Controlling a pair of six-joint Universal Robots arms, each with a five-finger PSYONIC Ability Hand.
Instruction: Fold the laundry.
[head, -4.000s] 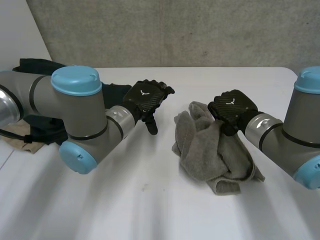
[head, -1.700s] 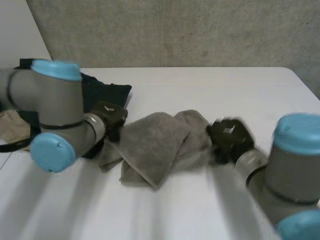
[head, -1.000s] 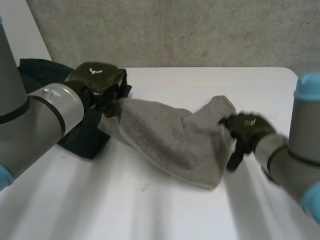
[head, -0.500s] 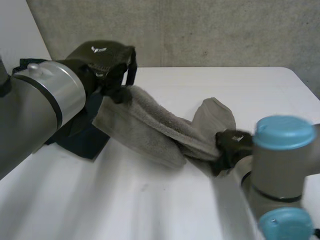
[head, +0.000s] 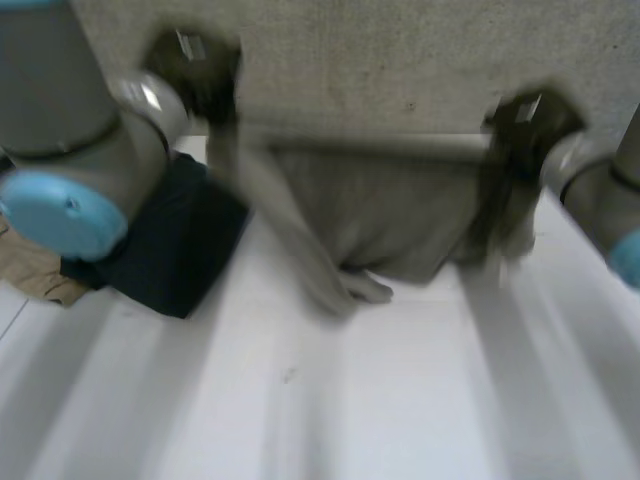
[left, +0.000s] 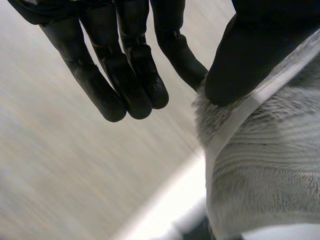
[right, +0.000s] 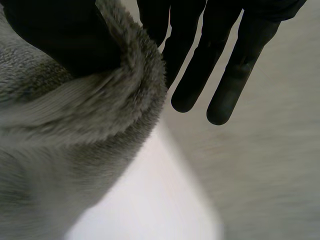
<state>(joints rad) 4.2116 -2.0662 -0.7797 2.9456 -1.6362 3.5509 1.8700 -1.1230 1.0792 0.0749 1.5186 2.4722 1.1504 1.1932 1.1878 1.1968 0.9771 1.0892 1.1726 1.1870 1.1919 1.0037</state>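
Note:
A grey towel (head: 390, 210) hangs spread between my two raised hands, and its lower edge hangs free above the white table (head: 400, 400). My left hand (head: 195, 70) holds one upper corner. In the left wrist view the thumb (left: 250, 55) pinches the towel (left: 260, 165) by its hemmed edge, with the other fingers straight beside it. At the opposite upper corner is my right hand (head: 525, 120). Its wrist view shows the thumb (right: 55, 35) pressing the towel (right: 75, 150) while the fingers (right: 200, 60) stay straight.
A dark navy garment (head: 180, 240) lies on the table under my left arm, with a beige cloth (head: 35, 270) beside it at the table's left edge. A grey concrete wall (head: 400, 60) stands behind the table.
My left hand has closed on the towel's end. Both hands have risen and moved apart, lifting the towel off the table and stretching it out between them.

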